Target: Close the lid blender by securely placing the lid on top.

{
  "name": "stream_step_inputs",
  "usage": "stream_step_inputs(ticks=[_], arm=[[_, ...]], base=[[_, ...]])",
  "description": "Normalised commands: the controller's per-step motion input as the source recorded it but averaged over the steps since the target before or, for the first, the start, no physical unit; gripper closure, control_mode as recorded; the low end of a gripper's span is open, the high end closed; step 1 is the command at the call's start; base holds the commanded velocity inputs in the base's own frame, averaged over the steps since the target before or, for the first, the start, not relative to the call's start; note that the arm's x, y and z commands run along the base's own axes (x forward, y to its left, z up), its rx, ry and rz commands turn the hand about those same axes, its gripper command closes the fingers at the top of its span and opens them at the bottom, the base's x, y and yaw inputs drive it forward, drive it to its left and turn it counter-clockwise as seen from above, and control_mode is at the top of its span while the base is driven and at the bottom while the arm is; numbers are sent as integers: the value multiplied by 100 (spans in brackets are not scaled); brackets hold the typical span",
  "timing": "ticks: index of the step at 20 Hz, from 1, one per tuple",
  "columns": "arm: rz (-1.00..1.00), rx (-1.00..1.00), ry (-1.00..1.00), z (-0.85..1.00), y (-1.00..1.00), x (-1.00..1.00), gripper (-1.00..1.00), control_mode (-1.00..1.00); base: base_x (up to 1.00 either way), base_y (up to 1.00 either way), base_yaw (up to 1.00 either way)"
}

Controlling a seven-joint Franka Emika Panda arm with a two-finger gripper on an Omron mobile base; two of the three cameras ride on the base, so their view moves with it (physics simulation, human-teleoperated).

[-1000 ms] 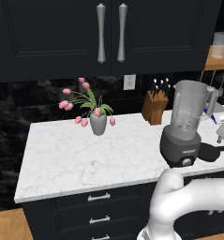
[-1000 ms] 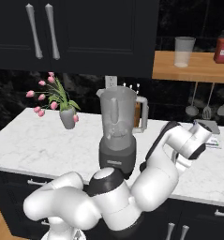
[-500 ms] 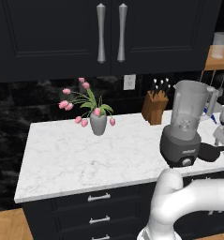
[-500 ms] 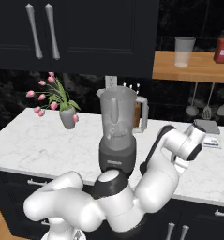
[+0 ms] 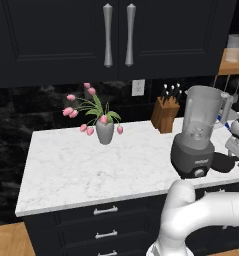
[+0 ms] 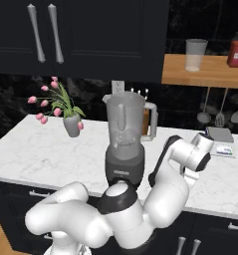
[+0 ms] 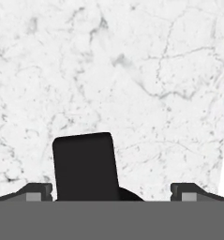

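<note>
Compared with one second ago, the white arm has lowered its wrist to the right of the blender [image 6: 125,142], and the hand now hangs low over the marble counter [image 5: 91,165], towards its back; nothing on the counter itself has moved. In the left base view the lid [image 5: 222,162] lies as a flat dark disc on the counter, just beside the blender's dark base on its right, and the jar top is open, so the closing is not yet done. In the hand view the gripper [image 7: 111,190] looks straight down on the white marble, its two small tips stand far apart at the bottom edge, and nothing is held between them, so the hand is fully open and empty. A black, upright, rounded block [image 7: 85,166] rises near the left tip; I cannot tell whether it is part of the lid or something else. Further left on the counter stand a grey vase with pink tulips [image 5: 103,127], and behind the blender a wooden knife block [image 5: 165,114], both well apart from the work. My judgement is that the descent brings the hand toward the lid for grasping, but the tips must first be centred over it.
</note>
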Motion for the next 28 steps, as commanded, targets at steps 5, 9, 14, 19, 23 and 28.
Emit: stream_step_inputs(ticks=[5, 9, 14, 19, 23, 28], arm=[[0, 0, 0, -1, 0, 3, -100, -100], [0, -2, -1, 0, 0, 14, -100, -100], [0, -3, 0, -6, 0, 7, -100, -100], [0, -5, 0, -30, 0, 0, 100, -100], [0, -5, 0, -29, 3, 0, 100, -100], [0, 0, 0, -3, 0, 0, 100, -100]], base=[[0, 0, 0], [0, 0, 0], [0, 0, 0], [0, 0, 0], [0, 0, 0], [0, 0, 0]])
